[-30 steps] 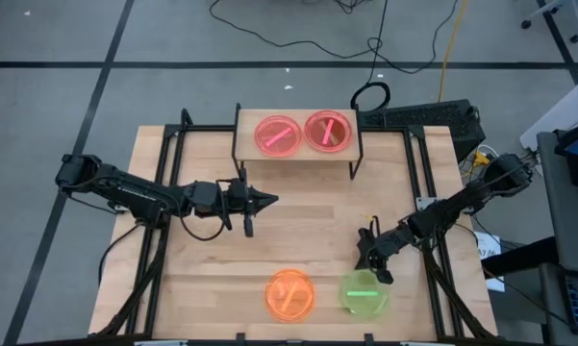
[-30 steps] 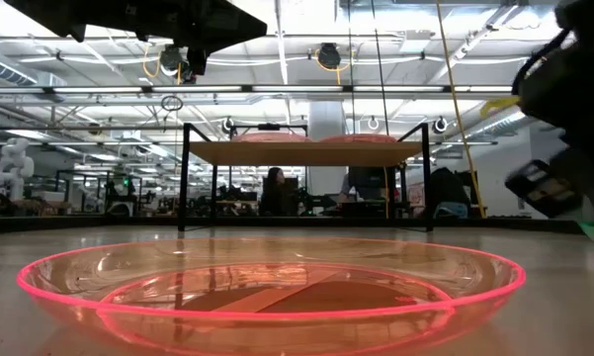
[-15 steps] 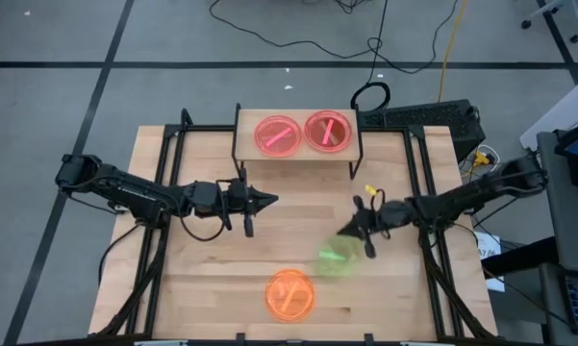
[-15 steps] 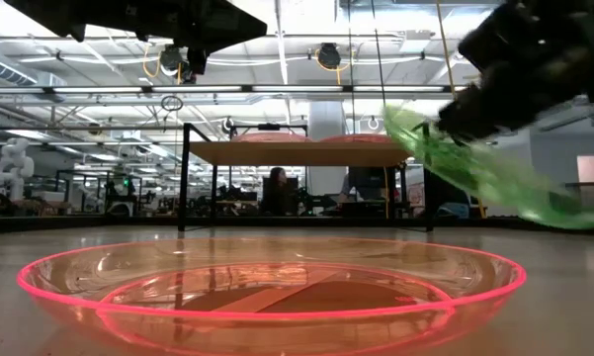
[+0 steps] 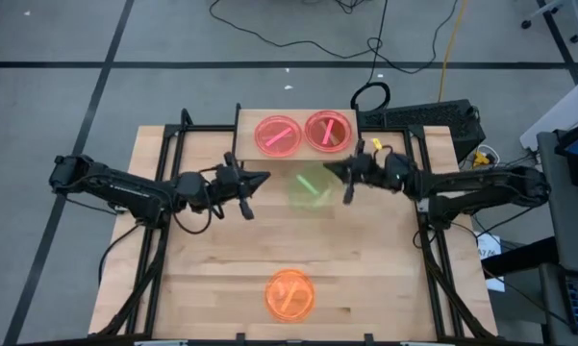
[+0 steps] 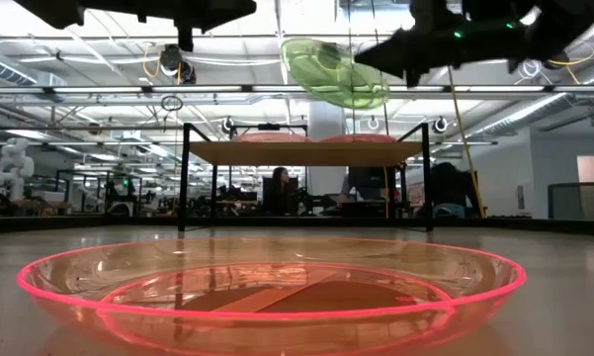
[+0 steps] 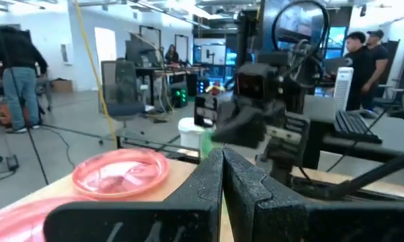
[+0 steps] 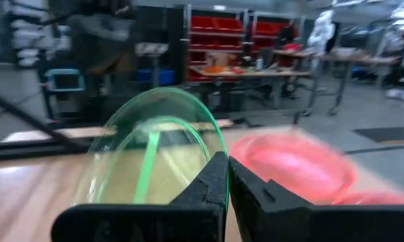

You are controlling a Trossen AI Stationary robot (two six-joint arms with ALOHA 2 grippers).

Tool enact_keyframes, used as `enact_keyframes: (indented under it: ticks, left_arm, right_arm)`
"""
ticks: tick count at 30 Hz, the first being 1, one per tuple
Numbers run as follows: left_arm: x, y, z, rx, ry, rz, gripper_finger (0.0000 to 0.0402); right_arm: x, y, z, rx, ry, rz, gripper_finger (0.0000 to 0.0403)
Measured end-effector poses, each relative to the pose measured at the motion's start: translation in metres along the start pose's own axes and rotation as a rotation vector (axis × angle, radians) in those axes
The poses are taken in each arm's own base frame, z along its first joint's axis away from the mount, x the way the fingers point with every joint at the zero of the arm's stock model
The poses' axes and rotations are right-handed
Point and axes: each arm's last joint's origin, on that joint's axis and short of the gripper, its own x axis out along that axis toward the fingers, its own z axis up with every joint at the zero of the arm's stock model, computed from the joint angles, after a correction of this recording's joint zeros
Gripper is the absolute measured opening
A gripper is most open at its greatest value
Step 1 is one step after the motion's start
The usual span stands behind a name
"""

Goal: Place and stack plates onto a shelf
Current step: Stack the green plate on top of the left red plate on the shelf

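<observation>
Lifted off the counter's (image 5: 212, 279) front edge, the green plate (image 5: 308, 188) now hangs just before the shelf (image 5: 294, 152), its rim clenched in the right fingers (image 5: 340, 173). Left fingers (image 5: 258, 179) sit closed and empty nearby; the orange plate (image 5: 289, 294) stays put.

Shelf (image 5: 296, 154) with two pink plates (image 5: 278, 135); seemingly orange plate (image 5: 289, 294) on table (image 5: 212, 279).

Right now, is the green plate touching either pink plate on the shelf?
Apart. The low view shows the green plate, pinched by the right gripper, hanging clear above the shelf and its pink plates.
</observation>
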Motion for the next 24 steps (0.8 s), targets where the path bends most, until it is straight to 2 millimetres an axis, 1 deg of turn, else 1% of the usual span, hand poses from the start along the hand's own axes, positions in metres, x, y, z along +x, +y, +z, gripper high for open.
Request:
enact_keyframes:
  ticks: [4,7,11,14,19,22,24]
  left_arm:
    - [-0.006,0.004,0.012,-0.007,-0.044,0.006,0.0015]
    - [-0.009,0.006,0.017,-0.001,-0.064,0.007,0.0015]
    - [-0.01,0.007,0.019,-0.004,-0.073,0.008,0.0015]
    - [-0.01,0.006,0.017,0.003,-0.058,0.007,0.0015]
    - [-0.01,0.006,0.013,0.018,-0.014,0.004,0.0015]
    - [-0.01,0.006,0.012,0.021,-0.006,0.003,0.0015]
    - [-0.01,0.006,0.011,0.026,0.005,0.003,0.0015]
  right_arm:
    - [0.02,-0.019,0.025,-0.049,-0.007,-0.069,0.0]
    - [0.038,-0.036,0.034,-0.058,-0.006,-0.078,0.0]
    - [0.064,-0.063,0.041,-0.043,-0.002,-0.111,0.0]
    - [0.086,-0.084,0.04,-0.008,0.007,-0.108,0.0]
    - [0.119,-0.11,0.036,0.025,0.019,-0.112,0.0]
    - [0.133,-0.12,0.029,0.032,0.033,-0.117,0.0]
    - [0.137,-0.126,0.023,0.036,0.049,-0.127,0.0]
